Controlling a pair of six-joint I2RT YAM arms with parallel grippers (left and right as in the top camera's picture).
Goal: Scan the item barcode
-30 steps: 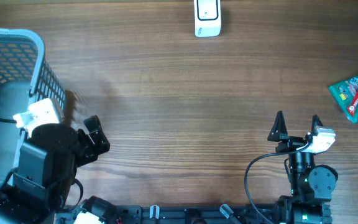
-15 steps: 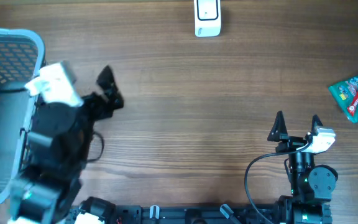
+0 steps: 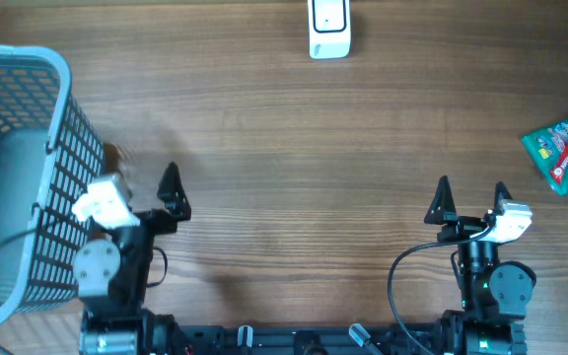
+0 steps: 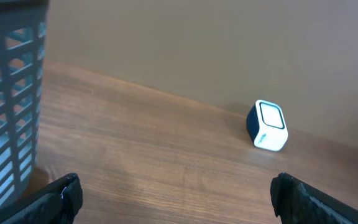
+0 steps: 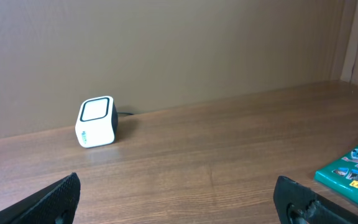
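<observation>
- Both jaws stand wide apart and hold nothing: I see the left gripper (image 3: 141, 187) just beside the blue mesh basket (image 3: 62, 69), and the right gripper (image 3: 471, 197) near the front edge on the right.
- The green snack packet (image 3: 563, 145) lies flat at the right edge of the wooden table (image 3: 284, 148), well apart from the right gripper.
- The white barcode scanner (image 3: 328, 28) sits at the far middle.

Basket (image 3: 77, 148) far left on table (image 3: 284, 158). Scanner (image 3: 328, 30) back centre, at rear edge. Packet (image 3: 563, 148) far right edge, well apart from scanner and basket.
</observation>
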